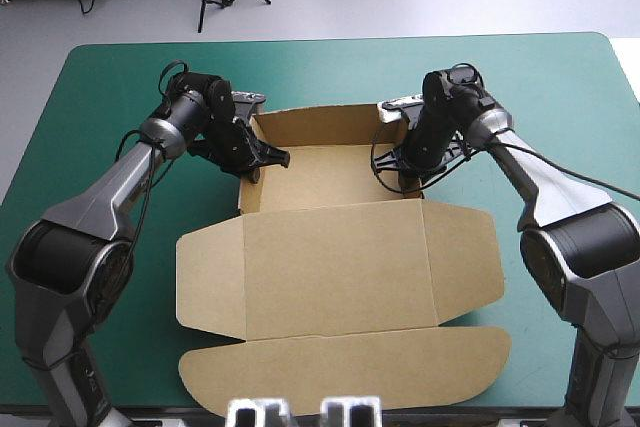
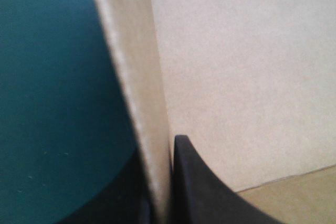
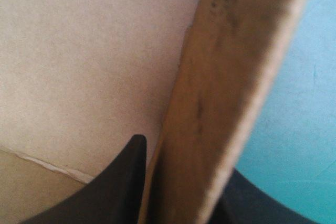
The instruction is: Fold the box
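Above, the brown box [image 1: 330,247] lies at the middle of the teal-green table [image 1: 100,77], its far half an open tray and its lid flat. Left wrist: the left gripper [image 2: 157,153] pinches the tray's left wall [image 2: 137,87] (one black finger inside, one outside). Right wrist: the right gripper [image 3: 184,161] pinches the right wall [image 3: 231,87] likewise.
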You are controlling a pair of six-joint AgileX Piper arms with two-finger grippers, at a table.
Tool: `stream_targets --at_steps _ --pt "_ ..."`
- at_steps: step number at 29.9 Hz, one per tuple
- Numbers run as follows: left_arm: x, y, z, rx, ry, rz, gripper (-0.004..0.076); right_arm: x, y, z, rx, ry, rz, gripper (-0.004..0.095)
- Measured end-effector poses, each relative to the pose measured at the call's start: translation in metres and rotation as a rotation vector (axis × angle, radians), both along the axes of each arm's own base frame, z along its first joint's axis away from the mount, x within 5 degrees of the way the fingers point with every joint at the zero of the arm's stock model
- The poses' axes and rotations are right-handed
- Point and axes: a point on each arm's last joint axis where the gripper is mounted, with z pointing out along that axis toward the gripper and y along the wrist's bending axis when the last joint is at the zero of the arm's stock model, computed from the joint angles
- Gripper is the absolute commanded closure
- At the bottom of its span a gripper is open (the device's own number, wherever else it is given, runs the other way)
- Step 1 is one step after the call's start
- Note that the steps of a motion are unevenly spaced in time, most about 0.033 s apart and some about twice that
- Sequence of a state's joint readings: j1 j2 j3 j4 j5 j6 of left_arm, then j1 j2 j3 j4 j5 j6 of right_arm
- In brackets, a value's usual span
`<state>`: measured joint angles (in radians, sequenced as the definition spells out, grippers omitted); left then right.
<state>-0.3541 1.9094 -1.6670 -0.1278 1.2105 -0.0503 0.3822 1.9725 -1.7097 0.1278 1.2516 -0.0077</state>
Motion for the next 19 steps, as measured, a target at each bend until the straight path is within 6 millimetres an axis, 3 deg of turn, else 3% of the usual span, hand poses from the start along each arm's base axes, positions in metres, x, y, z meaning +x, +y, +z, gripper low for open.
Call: stream_targets --at_steps 13,16,19 --pt "0.004 -0.015 -0.006 0.074 0.012 -0.066 0.0732 -0.003 -0.001 -0.006 -0.038 0.011 0.001 0.0914" --pt "0.004 -0.016 -0.006 0.078 0.009 -0.070 0.0697 -0.003 -0.001 -0.006 -0.038 0.011 0.001 0.0817" --pt "0.004 -0.016 -0.004 0.081 0.000 -0.087 0.0575 -0.003 -0.001 -0.006 -0.038 0.011 0.007 0.0601"
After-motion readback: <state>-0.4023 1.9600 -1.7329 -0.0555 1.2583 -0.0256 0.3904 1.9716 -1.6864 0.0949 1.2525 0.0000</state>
